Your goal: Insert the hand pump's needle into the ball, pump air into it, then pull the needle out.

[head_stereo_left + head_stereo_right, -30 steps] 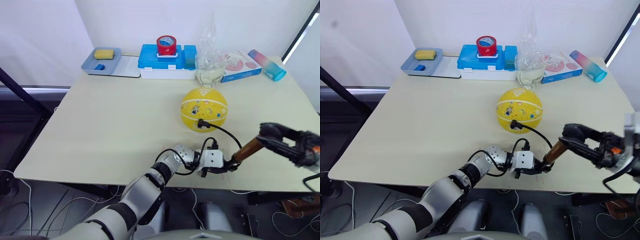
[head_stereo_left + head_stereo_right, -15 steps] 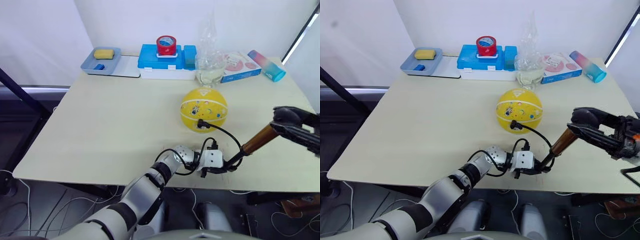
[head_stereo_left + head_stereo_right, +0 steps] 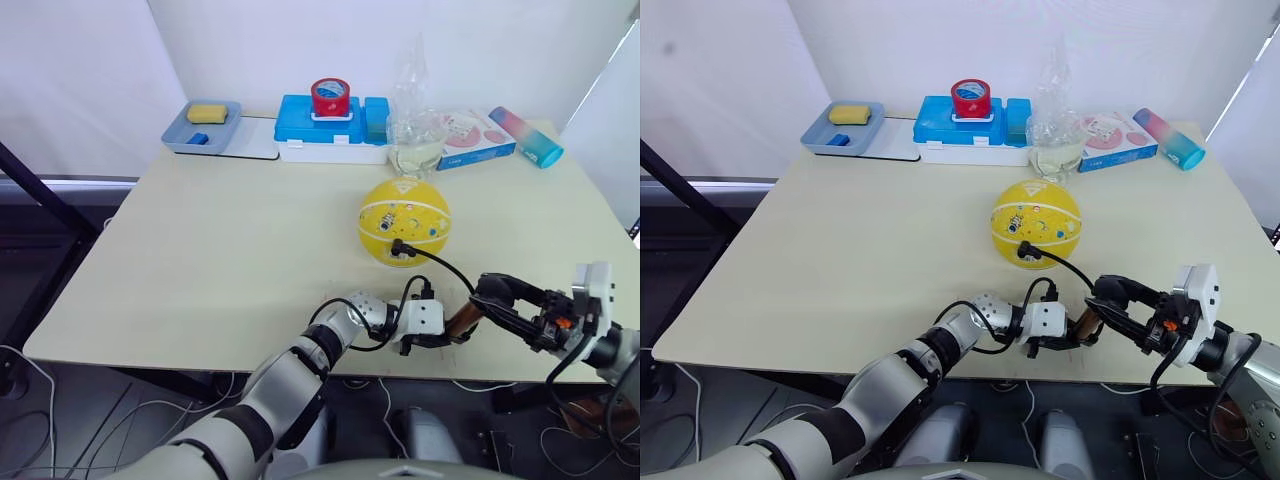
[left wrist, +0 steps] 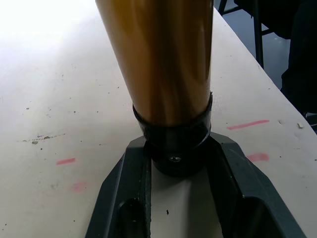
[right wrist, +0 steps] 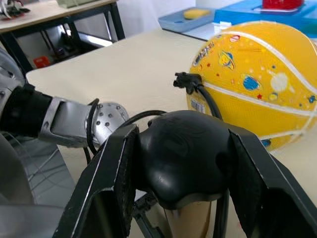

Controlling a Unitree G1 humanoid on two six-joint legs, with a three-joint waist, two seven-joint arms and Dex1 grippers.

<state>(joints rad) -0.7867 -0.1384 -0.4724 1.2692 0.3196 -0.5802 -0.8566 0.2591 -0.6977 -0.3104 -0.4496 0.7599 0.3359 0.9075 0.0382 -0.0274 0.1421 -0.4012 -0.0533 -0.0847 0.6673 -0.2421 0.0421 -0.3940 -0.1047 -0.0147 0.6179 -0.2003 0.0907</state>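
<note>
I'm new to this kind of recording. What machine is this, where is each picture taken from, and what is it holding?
This is a two-armed humanoid robot. Two pictures come from its head, looking down at a table; two come from cameras on its wrists. The left gripper clamps the hand pump at its black end cap, near the table edge. The right gripper grips the pump's black handle. The hose's needle is plugged into the yellow ball. Boxes and a tray line the far edge.

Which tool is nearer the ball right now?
Right, slightly. The right tool grips the pump handle just in front of the ball; the left tool clamps the pump's base nearer the table edge.
</note>
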